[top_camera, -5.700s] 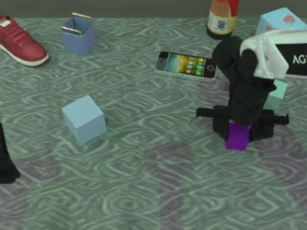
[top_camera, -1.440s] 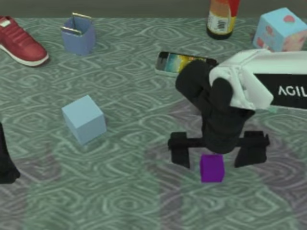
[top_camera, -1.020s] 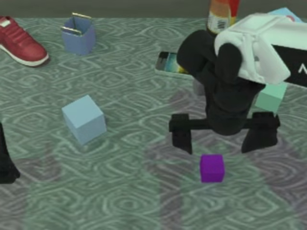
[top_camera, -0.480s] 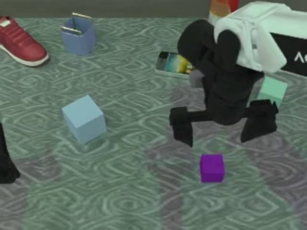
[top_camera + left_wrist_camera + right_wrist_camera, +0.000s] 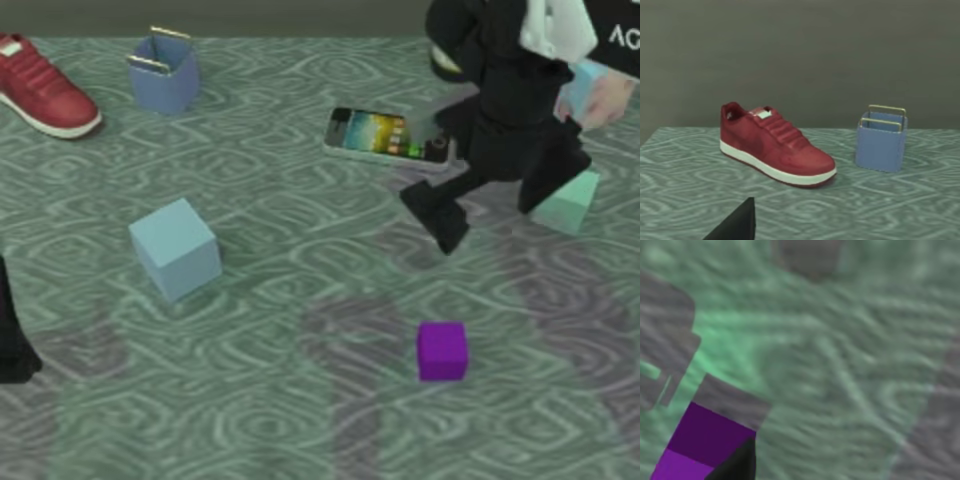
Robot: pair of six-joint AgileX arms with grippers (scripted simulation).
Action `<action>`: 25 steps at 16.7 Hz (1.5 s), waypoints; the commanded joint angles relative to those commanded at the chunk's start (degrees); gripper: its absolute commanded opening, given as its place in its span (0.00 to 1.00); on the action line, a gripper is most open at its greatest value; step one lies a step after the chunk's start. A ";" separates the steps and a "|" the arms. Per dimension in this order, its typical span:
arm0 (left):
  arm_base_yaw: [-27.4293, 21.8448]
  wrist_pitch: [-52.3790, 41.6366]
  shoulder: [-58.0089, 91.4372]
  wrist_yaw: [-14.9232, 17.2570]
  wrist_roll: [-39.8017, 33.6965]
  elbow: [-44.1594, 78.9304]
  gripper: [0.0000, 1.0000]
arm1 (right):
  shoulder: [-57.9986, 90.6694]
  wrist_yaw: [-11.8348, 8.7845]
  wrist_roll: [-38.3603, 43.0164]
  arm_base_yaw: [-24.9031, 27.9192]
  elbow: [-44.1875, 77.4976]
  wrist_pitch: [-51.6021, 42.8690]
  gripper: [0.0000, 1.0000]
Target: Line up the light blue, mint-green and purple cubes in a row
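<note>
A red sneaker (image 5: 40, 88) with a white sole lies at the far left of the patterned green table (image 5: 300, 400). Just to its right stands a small blue open-topped container (image 5: 164, 73) with brass-coloured rims. A smartphone (image 5: 385, 134), screen lit, lies flat right of centre, towards the far side. A pale blue box (image 5: 590, 90) with pink marks sits at the far right, partly hidden

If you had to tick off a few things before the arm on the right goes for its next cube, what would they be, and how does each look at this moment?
1. Purple cube set down, free of the fingers: ok.
2. Right gripper open and empty: ok.
3. Mint-green cube in view and reachable: partly hidden behind the right gripper, cannot tell.
4. Phone clear of the approach: ok, it lies to the left of the gripper.
5. Light blue cube undisturbed, on the table's left: ok.
6. Left gripper parked at the left edge: ok.
</note>
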 joint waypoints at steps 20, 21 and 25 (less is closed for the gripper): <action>0.00 0.00 0.00 0.00 0.00 0.00 1.00 | 12.49 -0.60 -49.89 -16.36 18.07 -3.89 1.00; 0.00 0.00 0.00 0.00 0.00 0.00 1.00 | 12.79 -0.60 -49.88 -16.37 16.45 -1.98 1.00; 0.00 0.00 0.00 0.00 0.00 0.00 1.00 | 14.48 -0.58 -49.92 -16.41 8.71 8.16 1.00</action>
